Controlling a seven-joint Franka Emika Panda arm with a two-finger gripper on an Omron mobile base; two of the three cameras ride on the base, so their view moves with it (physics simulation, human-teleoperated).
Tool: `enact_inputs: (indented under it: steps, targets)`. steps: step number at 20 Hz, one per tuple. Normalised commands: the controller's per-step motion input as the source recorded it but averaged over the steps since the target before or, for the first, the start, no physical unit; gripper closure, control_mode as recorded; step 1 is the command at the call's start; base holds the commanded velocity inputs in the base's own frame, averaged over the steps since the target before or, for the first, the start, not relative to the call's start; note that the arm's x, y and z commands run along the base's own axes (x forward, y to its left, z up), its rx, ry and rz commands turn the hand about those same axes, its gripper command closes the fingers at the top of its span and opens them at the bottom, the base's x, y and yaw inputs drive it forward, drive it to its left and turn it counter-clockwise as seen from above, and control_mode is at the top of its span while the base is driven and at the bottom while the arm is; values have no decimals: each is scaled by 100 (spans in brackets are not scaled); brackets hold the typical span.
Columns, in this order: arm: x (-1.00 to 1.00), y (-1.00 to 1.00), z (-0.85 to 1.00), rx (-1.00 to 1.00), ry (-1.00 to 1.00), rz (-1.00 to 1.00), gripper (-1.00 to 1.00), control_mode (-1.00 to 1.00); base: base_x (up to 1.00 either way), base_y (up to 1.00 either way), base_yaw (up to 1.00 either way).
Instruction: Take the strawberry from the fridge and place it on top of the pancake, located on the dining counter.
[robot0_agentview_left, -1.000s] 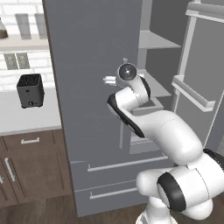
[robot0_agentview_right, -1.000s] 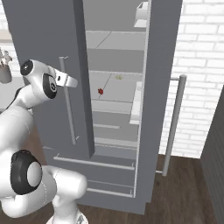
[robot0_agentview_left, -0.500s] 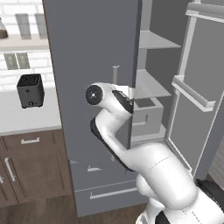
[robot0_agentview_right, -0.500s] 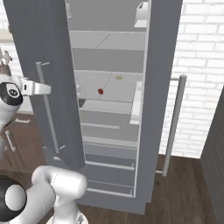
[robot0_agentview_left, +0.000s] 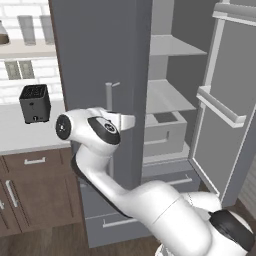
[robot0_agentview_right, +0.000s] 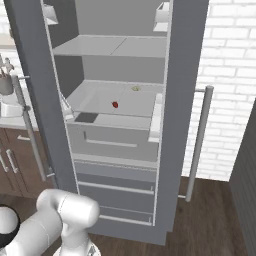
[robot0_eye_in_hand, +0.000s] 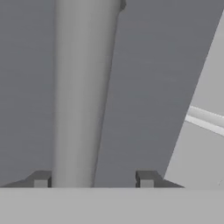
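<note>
**Inspector A:** Strawberry (robot0_agentview_right: 115, 104) located. It lies on the middle shelf (robot0_agentview_right: 130, 102) inside the fridge (robot0_agentview_right: 182, 75), toward the left half of that shelf, above the drawer (robot0_agentview_right: 112, 140). It is untouched, with bare shelf all round it.

**Inspector B:** Anything else on that shelf?

**Inspector A:** One small pale item (robot0_agentview_right: 135, 88), further back and to the right of the strawberry, apart from it.

**Inspector B:** State of the fridge?

**Inspector A:** Both doors stand open. The left door (robot0_agentview_left: 100, 75) swings out toward the wooden cabinets (robot0_agentview_left: 35, 190); the right door (robot0_agentview_left: 225, 110) angles away on the far side. The interior shelves and drawer are exposed between them.

**Inspector B:** And the claw?

**Inspector A:** The gripper (robot0_eye_in_hand: 93, 179) sits at the left door's vertical bar handle (robot0_eye_in_hand: 81, 92), well away from the strawberry. Its two fingertips (robot0_eye_in_hand: 41, 179) are spread. The bar passes between them, hard against the left tip in the hand view, with clear space to the other tip. Whether that left tip actually touches the bar I cannot tell. The fingers are not pinching it.

**Inspector B:** Surroundings?

**Inspector A:** A black toaster (robot0_agentview_left: 35, 103) stands on the white counter (robot0_agentview_left: 25, 135) left of the fridge.
</note>
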Motion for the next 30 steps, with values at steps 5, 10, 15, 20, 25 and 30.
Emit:
enact_inputs:
  steps: [5,10,15,20,25,30]
  targets:
    - [-17,14,-12,0,-14,-1,-100,-100,0,0,0]
    - [-34,0,-44,-4,-15,0,-100,-100,0,0,0]
    - [11,11,0,1,5,0,-100,-100,0,0,0]
    - [9,66,0,0,4,0,-100,-100,0,0,0]
    - [-15,40,0,1,2,0,-100,-100,0,0,0]
    - [-71,-77,0,30,8,23,-100,-100,0,0,0]
